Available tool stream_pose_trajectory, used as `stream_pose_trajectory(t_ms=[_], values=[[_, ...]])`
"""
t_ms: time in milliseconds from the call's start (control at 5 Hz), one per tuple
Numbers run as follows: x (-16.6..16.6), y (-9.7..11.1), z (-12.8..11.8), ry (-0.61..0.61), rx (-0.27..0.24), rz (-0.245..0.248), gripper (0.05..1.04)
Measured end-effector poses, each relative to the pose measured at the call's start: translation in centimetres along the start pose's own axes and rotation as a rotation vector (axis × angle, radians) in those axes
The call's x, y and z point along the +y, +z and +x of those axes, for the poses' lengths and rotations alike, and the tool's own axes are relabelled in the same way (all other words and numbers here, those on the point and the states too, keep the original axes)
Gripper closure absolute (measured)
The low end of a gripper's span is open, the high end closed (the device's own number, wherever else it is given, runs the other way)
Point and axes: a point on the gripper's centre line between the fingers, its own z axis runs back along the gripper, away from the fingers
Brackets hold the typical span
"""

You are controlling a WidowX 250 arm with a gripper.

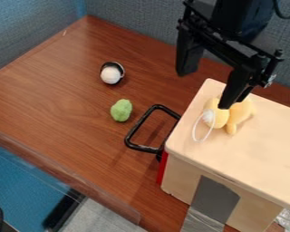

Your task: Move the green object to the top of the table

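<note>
green object [121, 110] on the brown table [44, 99], jaws wide

i have the gripper [208, 89] up toward the far right of the scene, hanging down with its jaws spread wide and nothing held between them. one finger is on the left, above the table; the other is on the right, and from my camera it overlaps the yellow plush toy [241, 113]. i cannot tell whether that finger touches it.

my green object lies on the bare wood, left of the gripper and a little nearer. just beyond it, slightly to the left, a white ball [112, 75] sits against a dark cup [121, 67]. on its near right side is a black handle [131, 137], a rounded loop reaching toward the pale wooden box [256, 156].

the box takes up the near right, with the plush toy on its top and a thin white loop [194, 134] beside the toy. grey tape [214, 197] runs down the box's near side. blue-grey partitions [129, 16] stand behind the table.
</note>
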Motion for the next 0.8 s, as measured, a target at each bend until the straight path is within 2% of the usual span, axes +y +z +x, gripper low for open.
stream_pose_trajectory(t_ms=[200,400,600,800], values=[[0.2,-0.8,-0.2,0.005,0.029,0.003,0.084],[4.6,-1.5,-1.3,0.158,0.079,0.014,0.084],[8.5,-1.4,-2.5,0.27,0.074,0.009,0.084],[11.5,-2.3,-3.0,0.336,0.038,0.016,0.084]])
